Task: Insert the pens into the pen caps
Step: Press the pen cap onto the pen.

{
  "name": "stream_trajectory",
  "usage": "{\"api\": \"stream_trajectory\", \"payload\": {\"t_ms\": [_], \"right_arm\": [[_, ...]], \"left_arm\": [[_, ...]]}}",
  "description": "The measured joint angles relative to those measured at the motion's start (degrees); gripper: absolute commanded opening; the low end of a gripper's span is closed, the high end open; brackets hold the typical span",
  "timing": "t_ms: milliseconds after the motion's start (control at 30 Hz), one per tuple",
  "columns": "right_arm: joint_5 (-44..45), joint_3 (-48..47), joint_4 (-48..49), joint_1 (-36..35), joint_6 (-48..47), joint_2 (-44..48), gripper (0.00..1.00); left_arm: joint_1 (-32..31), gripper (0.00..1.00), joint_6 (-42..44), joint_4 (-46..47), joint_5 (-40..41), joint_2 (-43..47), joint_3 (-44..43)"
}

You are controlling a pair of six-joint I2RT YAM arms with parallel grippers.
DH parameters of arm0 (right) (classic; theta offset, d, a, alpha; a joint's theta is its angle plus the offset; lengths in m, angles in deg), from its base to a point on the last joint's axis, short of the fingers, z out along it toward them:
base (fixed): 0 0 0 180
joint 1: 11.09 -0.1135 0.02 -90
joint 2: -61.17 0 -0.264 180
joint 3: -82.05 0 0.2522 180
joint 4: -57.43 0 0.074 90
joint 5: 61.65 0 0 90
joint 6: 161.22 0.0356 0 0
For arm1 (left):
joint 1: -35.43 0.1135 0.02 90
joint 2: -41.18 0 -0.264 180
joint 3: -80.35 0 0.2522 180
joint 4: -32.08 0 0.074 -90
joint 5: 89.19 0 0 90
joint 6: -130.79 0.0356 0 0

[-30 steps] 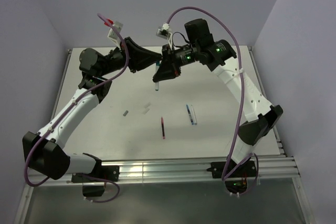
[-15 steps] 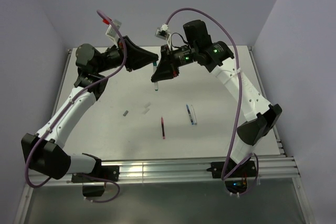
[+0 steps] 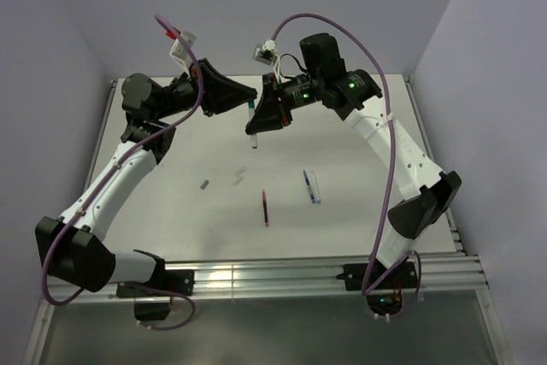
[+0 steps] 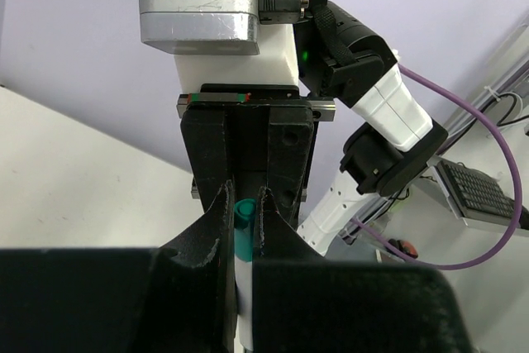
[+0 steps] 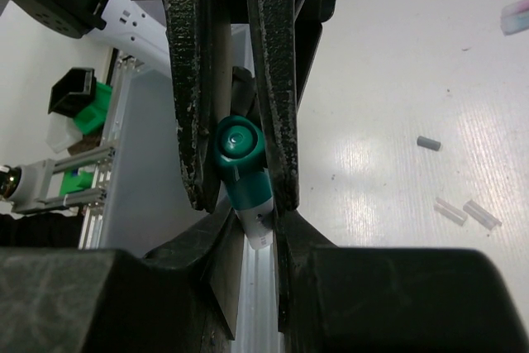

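Note:
High over the back of the table, my two grippers meet nose to nose around one upright white pen (image 3: 255, 143). A teal pen cap (image 3: 250, 109) sits on its upper end. My left gripper (image 3: 250, 98) is shut on the teal cap (image 4: 242, 225). My right gripper (image 3: 255, 126) is shut on the white pen (image 5: 260, 233) just under the cap (image 5: 241, 155). On the table lie a red pen (image 3: 266, 208), a dark blue pen (image 3: 307, 184), a pale pen (image 3: 315, 187), a grey cap (image 3: 205, 184) and pale caps (image 3: 238, 179).
The loose pens and caps lie mid-table, well below both grippers. A metal rail (image 3: 282, 273) runs along the near edge by the arm bases. Purple cables (image 3: 389, 151) loop from both wrists. Walls close in behind the table and on both sides.
My left arm has barely moved, and the teal cap still shows between the two grippers. The right arm has barely moved. Both grips are unchanged.

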Motion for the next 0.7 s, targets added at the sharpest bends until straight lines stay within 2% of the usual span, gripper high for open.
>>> {"api": "stream_trajectory", "payload": {"t_ms": [400, 700], "right_arm": [[-0.8, 0.4, -0.1, 0.0, 3.3, 0.0, 0.0], [-2.4, 4.4, 1.4, 0.2, 4.9, 0.2, 0.0]], "left_arm": [[0.2, 0.0, 1.7, -2.6, -0.1, 0.6, 0.0], [0.5, 0.0, 2.3, -4.9, -0.8, 1.0, 1.6]]}}
